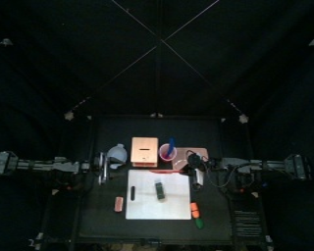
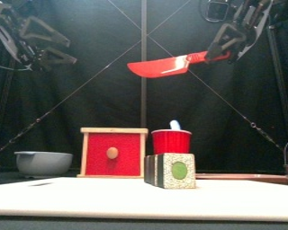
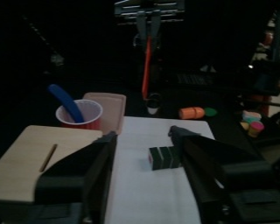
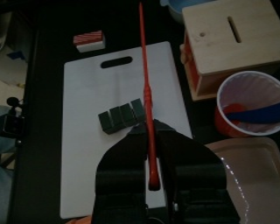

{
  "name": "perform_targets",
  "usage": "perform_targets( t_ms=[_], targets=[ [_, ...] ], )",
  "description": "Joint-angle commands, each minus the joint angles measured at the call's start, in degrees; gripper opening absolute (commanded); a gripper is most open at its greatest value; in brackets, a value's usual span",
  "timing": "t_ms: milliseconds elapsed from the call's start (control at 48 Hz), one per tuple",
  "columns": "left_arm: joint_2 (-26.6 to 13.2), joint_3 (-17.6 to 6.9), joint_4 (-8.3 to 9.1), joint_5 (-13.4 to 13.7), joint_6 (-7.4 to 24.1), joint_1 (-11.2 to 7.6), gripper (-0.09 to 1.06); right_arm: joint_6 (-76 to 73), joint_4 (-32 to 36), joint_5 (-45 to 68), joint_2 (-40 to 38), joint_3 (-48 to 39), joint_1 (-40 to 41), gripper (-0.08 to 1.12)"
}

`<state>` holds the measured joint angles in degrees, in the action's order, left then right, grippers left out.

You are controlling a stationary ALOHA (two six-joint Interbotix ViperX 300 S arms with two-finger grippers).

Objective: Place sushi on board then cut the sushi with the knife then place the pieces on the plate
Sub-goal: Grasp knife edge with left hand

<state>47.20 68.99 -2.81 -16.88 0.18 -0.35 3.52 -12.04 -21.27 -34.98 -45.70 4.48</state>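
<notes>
One dark green toy sushi roll (image 4: 122,116) lies on one white cutting board (image 4: 95,175). The right jaws pinch one red toy knife (image 2: 165,66) high over the board; the left jaws hang spread. One blue toy knife (image 3: 66,102) stands in one red cup (image 2: 171,142).

Legible texts, labels, brands, numbers, signs: none can be read in any view.
</notes>
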Motion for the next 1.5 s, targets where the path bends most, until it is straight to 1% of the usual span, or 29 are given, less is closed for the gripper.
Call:
perform_targets(
  t_ms=[21,62,167,333,396,562,667,875,1125,1354,1500],
  targets=[
    [-3.4,-3.0,0.44,-0.5,-0.2,-1.76,1.03,-0.1,0.4,4.2,1.1,-1.0,-1.5,0.35],
    [-4.9,-3.6,0.35,-0.4,-0.2,-1.93,1.04,-0.1,0.3,5.3,1.5,-1.3,-1.8,0.35],
    [-8.6,-5.2,0.35,-0.4,-0.2,-2.11,1.04,-0.1,0.2,7.4,2.2,-2.2,-2.2,0.35],
    [-14.5,-7.7,0.26,-0.5,-0.2,-3.52,1.03,0.0,0.5,8.6,4.2,-3.4,-4.1,0.35],
    [-16.4,-8.6,0.26,-0.4,-0.2,-3.78,1.03,0.1,0.6,8.7,5.3,-3.6,-4.8,0.35],
    [-21.7,-10.5,-0.35,-0.4,-0.2,-3.78,1.03,0.2,1.1,8.9,8.1,-2.7,-5.1,0.35],
    [-25.2,-12.0,-0.35,-0.4,-0.1,-3.69,1.03,0.2,1.5,9.1,9.1,-2.0,-5.3,0.35],
    [-31.1,-15.1,-0.35,-0.4,-0.1,-4.13,1.03,0.1,1.8,10.9,10.0,-1.7,-6.2,0.35],
    [-36.2,-17.8,-0.35,-0.4,-0.2,-4.04,1.03,0.1,1.5,11.8,10.6,-1.6,-7.0,0.35],
    [-39.1,-19.7,-1.05,-0.4,-0.1,-3.6,0.99,0.1,1.5,12.6,11.3,-1.6,-7.3,0.35],
    [-40.2,-20.0,-1.14,-0.4,-0.1,-3.6,0.95,0.1,1.4,13.3,11.8,-1.5,-7.5,0.35]
  ],
)
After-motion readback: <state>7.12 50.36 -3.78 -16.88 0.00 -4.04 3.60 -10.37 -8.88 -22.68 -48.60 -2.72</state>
